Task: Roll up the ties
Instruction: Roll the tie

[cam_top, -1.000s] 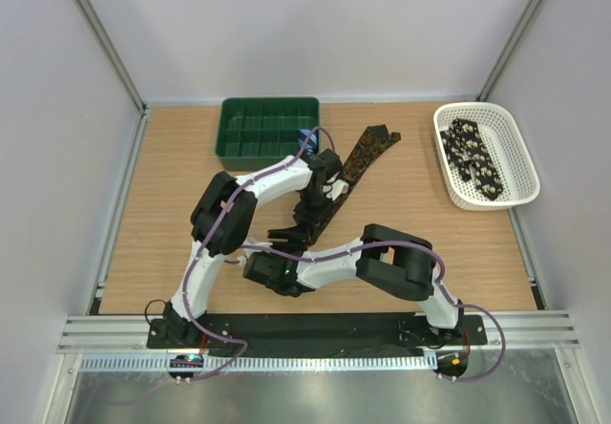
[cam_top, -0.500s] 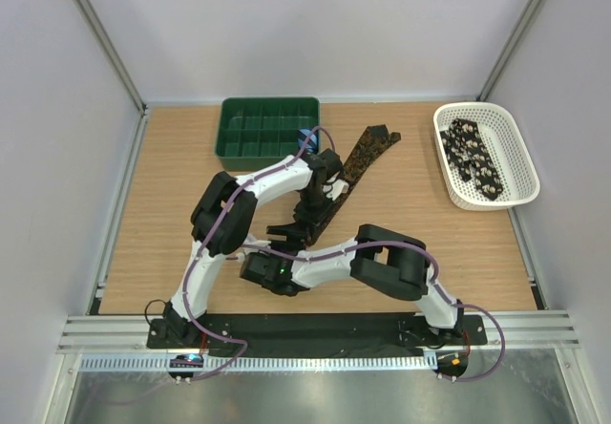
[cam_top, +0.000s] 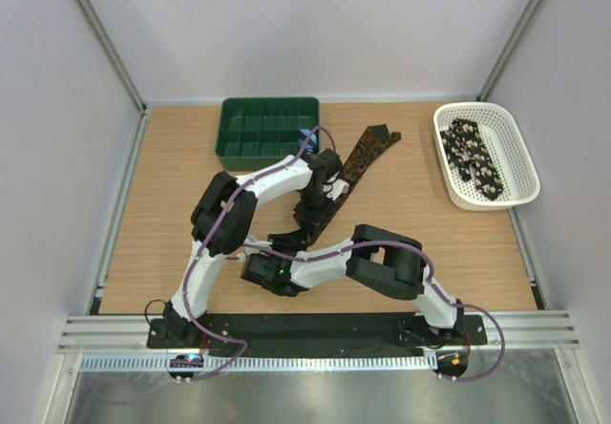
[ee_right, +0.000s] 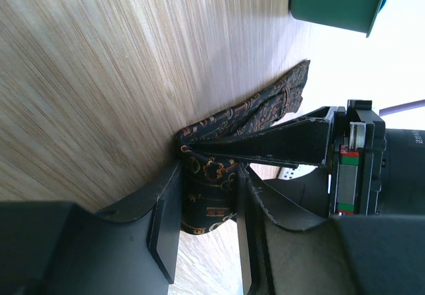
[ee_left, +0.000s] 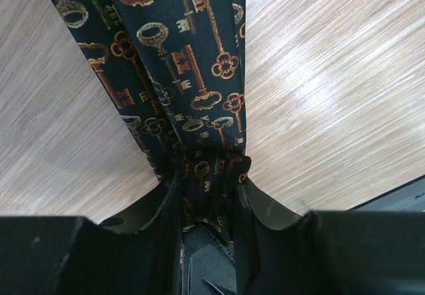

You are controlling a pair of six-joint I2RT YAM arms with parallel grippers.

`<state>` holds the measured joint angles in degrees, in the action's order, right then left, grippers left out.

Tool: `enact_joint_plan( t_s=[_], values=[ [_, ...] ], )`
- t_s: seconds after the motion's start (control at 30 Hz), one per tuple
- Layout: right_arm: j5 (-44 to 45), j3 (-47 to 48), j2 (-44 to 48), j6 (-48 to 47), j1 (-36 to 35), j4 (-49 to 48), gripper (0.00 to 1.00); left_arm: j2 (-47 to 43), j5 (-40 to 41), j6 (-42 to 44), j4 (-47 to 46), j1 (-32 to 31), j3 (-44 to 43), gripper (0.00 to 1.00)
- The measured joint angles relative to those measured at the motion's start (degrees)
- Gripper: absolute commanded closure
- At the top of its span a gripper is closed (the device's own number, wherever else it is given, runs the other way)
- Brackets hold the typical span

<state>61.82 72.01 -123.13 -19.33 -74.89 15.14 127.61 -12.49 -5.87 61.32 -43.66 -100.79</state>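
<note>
A dark tie (cam_top: 370, 149) with a tan-orange key pattern lies diagonally across the wooden table. Its wide end points to the far right. My left gripper (cam_top: 311, 214) is shut on the tie's near part. In the left wrist view the fabric (ee_left: 179, 62) bunches between that gripper's (ee_left: 206, 175) jaws. My right gripper (cam_top: 286, 243) sits just in front of the left one. The tie's folded near end (ee_right: 212, 195) fills the gap of the right gripper (ee_right: 207, 175), touching both jaws. A second tie (cam_top: 474, 157), black with pale spots, lies in the white basket (cam_top: 523, 168).
A green compartment tray (cam_top: 225, 145) stands at the back left. A small blue roll (cam_top: 306, 137) lies by its right corner. The white basket sits at the back right. Both arms cross over the middle of the table, and the left gripper's finger (ee_right: 265, 142) lies close to the right jaws.
The right gripper's jaws have closed in on the tie's folded end, and the right arm has edged slightly left. The left gripper has kept its grip and place.
</note>
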Motion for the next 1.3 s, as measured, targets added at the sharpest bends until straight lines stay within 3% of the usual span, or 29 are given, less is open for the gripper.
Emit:
enact_joint_plan(
  t_s=[0.07,0.27,0.4,0.47,0.57,0.6,0.67,0.7,0.8,1.0,1.07,1.1,1.13,1.3],
  values=[
    [0.0,0.0,0.0,0.02,0.0,0.0,0.59,0.0,0.0,0.0,0.0,0.0,0.0,0.8],
    [0.2,0.0,-0.24,0.2,0.0,-0.11,0.57,0.0,0.0,0.13,0.04,0.0,-0.02,0.78],
    [0.33,0.0,-0.28,0.44,0.0,-0.17,0.4,0.0,0.0,0.13,0.13,0.0,-0.15,0.78],
    [1.33,0.15,-0.31,0.28,0.02,-0.2,0.4,0.0,0.0,0.11,0.42,-0.02,-0.31,0.79],
    [1.7,0.22,-0.39,0.37,0.09,-0.13,0.52,0.09,0.07,0.15,0.66,-0.11,-0.57,0.79],
    [1.53,0.22,-0.48,0.61,0.11,-0.11,0.65,0.11,0.09,0.17,0.68,-0.13,-0.61,0.79],
    [1.73,0.22,-0.92,0.92,0.13,-0.07,0.71,0.17,0.09,0.22,0.48,-0.15,-0.63,0.8],
    [1.92,0.24,-1.03,1.09,0.15,-0.09,0.8,0.17,0.11,0.24,0.42,-0.15,-0.63,0.79],
    [1.97,0.26,-1.05,1.53,0.2,-0.09,0.93,0.17,0.09,0.33,0.04,-0.17,-0.63,0.78],
    [2.58,0.63,-1.42,1.9,0.26,0.02,0.99,0.17,0.24,0.35,-0.44,-0.17,-0.63,0.71],
    [2.56,0.66,-1.42,1.95,0.28,0.09,0.92,0.17,0.24,0.35,-0.46,-0.17,-0.63,0.72],
    [2.56,0.66,-1.42,1.97,0.28,0.11,0.73,0.17,0.24,0.35,-0.46,-0.17,-0.68,0.74],
    [2.51,0.66,-1.42,2.1,0.28,0.11,0.64,0.17,0.24,0.37,-0.46,-0.17,-0.72,0.75],
    [2.27,0.68,-1.66,2.1,0.46,0.22,0.48,0.37,0.48,0.42,-0.24,-0.22,-1.38,0.77]
  ],
)
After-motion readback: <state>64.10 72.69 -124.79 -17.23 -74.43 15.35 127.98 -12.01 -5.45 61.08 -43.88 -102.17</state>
